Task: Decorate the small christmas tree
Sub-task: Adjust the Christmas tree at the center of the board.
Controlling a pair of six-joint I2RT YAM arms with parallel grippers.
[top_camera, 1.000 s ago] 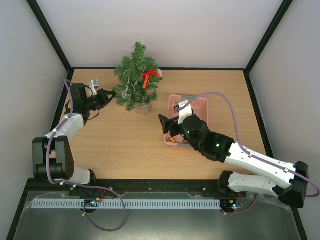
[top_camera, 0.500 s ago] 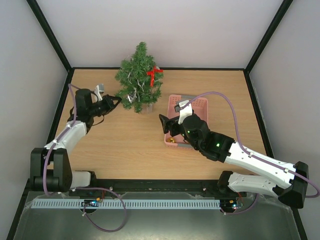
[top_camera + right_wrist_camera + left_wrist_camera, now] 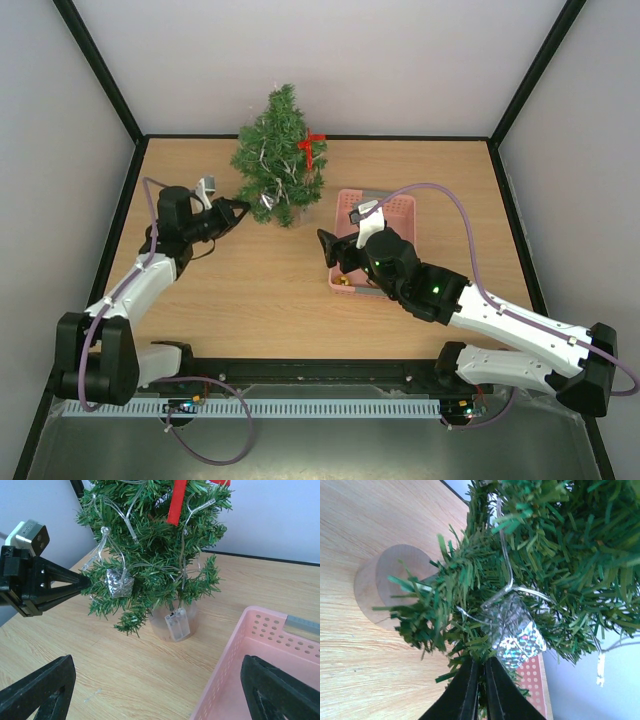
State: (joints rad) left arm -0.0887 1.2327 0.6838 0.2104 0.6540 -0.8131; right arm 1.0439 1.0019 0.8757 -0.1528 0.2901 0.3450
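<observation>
The small christmas tree (image 3: pixel 279 140) stands upright on its round clear base (image 3: pixel 165 625) at the back of the table. It carries a red bow (image 3: pixel 310 146), a clear string of lights and a silver foil cube ornament (image 3: pixel 517 630) on a lower left branch. My left gripper (image 3: pixel 243 207) is shut, its tips among the needles just below that ornament (image 3: pixel 119 583); a few bristles lie in the thin slit between the fingers. My right gripper (image 3: pixel 335 255) stands open and empty over the left edge of the pink basket (image 3: pixel 397 209), facing the tree (image 3: pixel 155 555).
A clear battery box (image 3: pixel 177 625) leans against the tree's base. The pink perforated basket (image 3: pixel 250 645) sits right of the tree, with a grey flat thing (image 3: pixel 302 625) at its far side. Black frame posts and white walls close in the table's back and sides.
The tree stood upright a second ago and still does, its base shifted little. My left gripper moved nearer and to the right, staying at the branch tips. The right arm has not moved.
</observation>
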